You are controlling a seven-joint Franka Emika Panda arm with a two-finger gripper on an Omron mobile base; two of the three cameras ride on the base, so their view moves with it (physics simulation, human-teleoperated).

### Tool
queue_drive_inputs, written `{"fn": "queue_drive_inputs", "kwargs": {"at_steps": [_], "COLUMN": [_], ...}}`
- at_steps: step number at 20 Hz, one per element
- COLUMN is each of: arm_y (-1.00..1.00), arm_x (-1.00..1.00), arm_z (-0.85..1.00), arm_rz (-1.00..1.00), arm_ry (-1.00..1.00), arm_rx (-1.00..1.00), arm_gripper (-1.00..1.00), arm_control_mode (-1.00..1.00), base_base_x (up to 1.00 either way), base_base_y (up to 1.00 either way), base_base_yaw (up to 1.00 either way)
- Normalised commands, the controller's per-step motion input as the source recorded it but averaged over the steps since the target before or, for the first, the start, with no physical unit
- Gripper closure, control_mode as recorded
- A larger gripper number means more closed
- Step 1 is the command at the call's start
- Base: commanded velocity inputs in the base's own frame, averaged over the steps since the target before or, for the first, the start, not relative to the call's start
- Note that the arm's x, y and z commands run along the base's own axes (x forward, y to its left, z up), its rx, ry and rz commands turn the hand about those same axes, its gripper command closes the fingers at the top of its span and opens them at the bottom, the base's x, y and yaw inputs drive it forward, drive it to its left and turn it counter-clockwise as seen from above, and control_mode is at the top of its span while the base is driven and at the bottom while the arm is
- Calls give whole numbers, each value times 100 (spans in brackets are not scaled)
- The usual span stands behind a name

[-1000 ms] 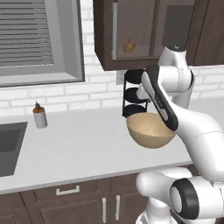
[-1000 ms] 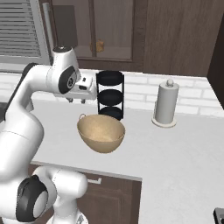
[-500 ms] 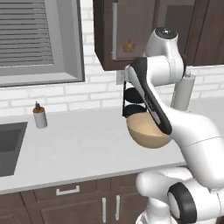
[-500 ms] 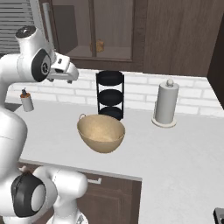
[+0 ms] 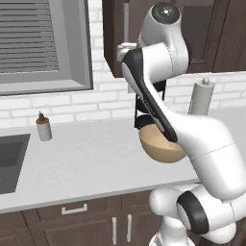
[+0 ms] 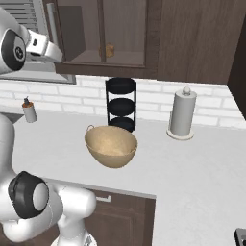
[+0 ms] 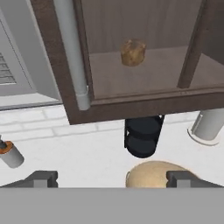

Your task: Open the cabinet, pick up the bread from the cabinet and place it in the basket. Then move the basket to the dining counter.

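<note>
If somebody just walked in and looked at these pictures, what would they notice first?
Probably the big white robot arm rearing up in front of the dark brown cabinet on the wall. Behind the cabinet's glass sits a little golden-brown bread on the shelf, and next to the glass runs a long silver handle. Down on the white worktop sits a tan basket, in front of a black three-tier rack.

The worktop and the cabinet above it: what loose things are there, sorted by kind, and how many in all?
Basket: 1
Black three-tier rack: 1
Paper towel roll on its stand: 1
Small bottle with an orange neck: 1
Bread, inside the cabinet: 1
Total: 5
</note>
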Motion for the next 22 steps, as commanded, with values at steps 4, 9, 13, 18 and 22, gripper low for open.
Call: {"fn": "queue_drive_inputs", "kwargs": {"at_steps": [4,9,13,18,22], "arm_y": [0,0,11,17,4], "arm_x": [50,65,41,32,53], "arm_z": [1,0,0,0,0], "arm_rz": [19,9,4,0,0], "arm_ry": [-4,4,-2,-2,0], "arm_rx": [4,0,0,-1,-4], "arm_gripper": [-100,-100,-100,-100,-100], "arm_control_mode": [-100,-100,-100,-100,-100], "base_base_x": [0,0,0,0,0], "base_base_y": [0,0,0,0,0], "base_base_yaw": [0,0,0,0,0]}}
